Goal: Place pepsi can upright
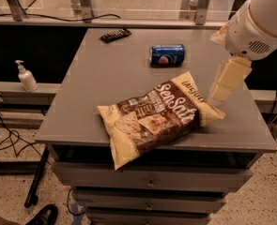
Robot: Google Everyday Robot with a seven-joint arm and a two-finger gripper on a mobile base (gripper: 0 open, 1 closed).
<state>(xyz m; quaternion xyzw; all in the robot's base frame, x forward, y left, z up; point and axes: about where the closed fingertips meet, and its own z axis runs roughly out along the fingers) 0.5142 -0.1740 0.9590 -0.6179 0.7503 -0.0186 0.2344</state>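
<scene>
The pepsi can (167,55) is blue with a round red-white-blue logo. It lies on its side at the back middle of the grey table (100,93), its silver top facing left. My gripper (219,93) is cream-coloured and hangs from the white arm (257,22) over the table's right side. It is in front of and to the right of the can, well apart from it, just above the right end of the brown-and-cream chip bag (154,118). It holds nothing that I can see.
The chip bag lies across the front middle, one corner over the front edge. A dark flat bar (115,34) lies at the back left. A soap dispenser (25,76) stands on a ledge to the left. Drawers (147,182) sit under the table; cables and a shoe (42,214) are on the floor.
</scene>
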